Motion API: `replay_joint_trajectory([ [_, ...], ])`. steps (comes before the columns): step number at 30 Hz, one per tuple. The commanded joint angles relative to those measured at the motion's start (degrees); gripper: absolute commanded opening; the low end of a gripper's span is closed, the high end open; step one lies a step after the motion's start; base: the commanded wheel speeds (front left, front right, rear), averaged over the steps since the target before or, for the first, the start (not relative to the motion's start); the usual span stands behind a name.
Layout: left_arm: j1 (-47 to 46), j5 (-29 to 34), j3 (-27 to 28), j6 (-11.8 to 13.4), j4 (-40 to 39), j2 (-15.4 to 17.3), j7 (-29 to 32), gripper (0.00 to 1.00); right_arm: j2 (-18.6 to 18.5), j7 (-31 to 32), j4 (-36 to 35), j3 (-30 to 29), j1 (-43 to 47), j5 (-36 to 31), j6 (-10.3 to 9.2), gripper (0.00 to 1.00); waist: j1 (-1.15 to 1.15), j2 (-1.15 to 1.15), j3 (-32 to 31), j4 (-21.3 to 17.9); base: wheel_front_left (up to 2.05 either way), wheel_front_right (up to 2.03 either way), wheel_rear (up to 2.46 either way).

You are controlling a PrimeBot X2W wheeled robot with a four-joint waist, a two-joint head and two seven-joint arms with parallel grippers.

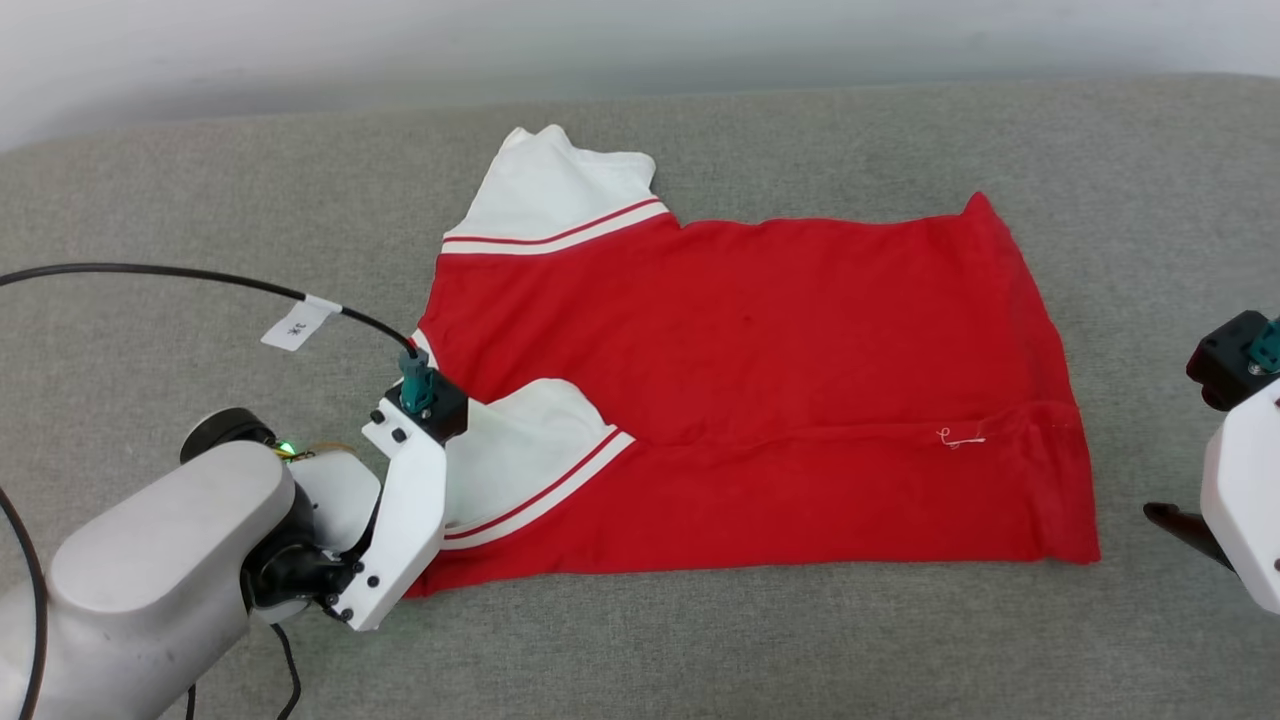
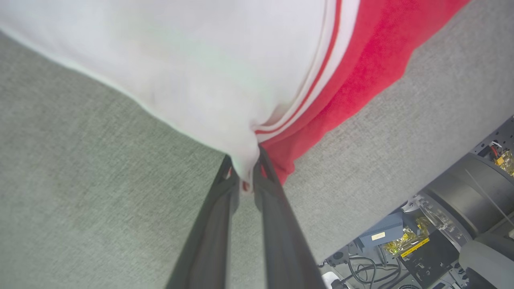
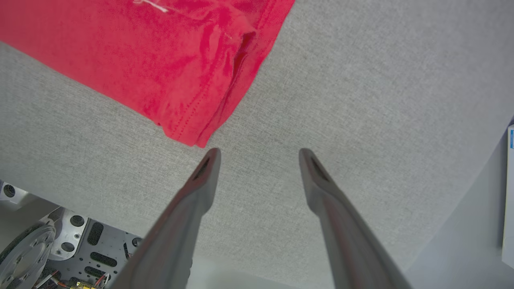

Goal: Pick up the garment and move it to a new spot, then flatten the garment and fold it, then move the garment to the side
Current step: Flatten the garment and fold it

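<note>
Left wrist view: your left gripper (image 2: 245, 178) has its fingers nearly together, pinching the edge of the garment (image 2: 180, 60) where white sleeve meets striped trim. Cloth fans out toward 12 o'clock. Grey fabric surface (image 2: 80, 180) lies beneath; robot base (image 2: 449, 224) with wiring at 4 o'clock.

Right wrist view: your right gripper (image 3: 259, 154) has its fingers spread wide, gripping nothing, over bare grey surface. The garment's red hem corner sits at 11 o'clock, just beside one fingertip.

Head view: garment lies spread mid-frame, one sleeve at 11 o'clock, the other at 8 o'clock under the left arm. Right gripper at 3 o'clock, apart from the cloth. Black cable (image 1: 150, 272) with a white tag (image 1: 297, 324) at 9 o'clock. Pale wall (image 1: 640, 40) at 12 o'clock.
</note>
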Motion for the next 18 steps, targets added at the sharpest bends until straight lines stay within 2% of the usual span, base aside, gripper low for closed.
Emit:
replay_joint_trajectory([
  [1,-0.91,-0.29,-0.29,0.18,-0.13,-0.14,-0.50,0.00,0.55,1.17,0.88,0.32,-0.93,0.68,-0.04,1.00,0.00,0.00,0.65,0.48,0.00,0.00,0.00],
  [6,-2.66,-0.33,-1.10,0.18,-0.35,-0.65,-1.64,0.00,4.04,2.15,5.34,1.42,-0.70,0.95,-0.04,1.00,0.00,0.00,2.40,1.49,0.00,0.00,0.00],
  [14,-4.49,-0.04,-2.70,0.19,0.02,-0.37,-3.55,0.00,9.68,-1.51,13.93,5.04,0.82,1.25,-0.04,1.00,0.00,0.00,4.74,2.46,0.00,0.00,0.00],
  [18,-4.55,-0.62,-3.52,0.21,0.76,-0.18,-4.52,0.00,10.29,-3.21,15.33,8.08,1.21,1.94,-0.04,1.00,0.00,0.00,5.10,2.45,0.00,0.00,0.00],
])
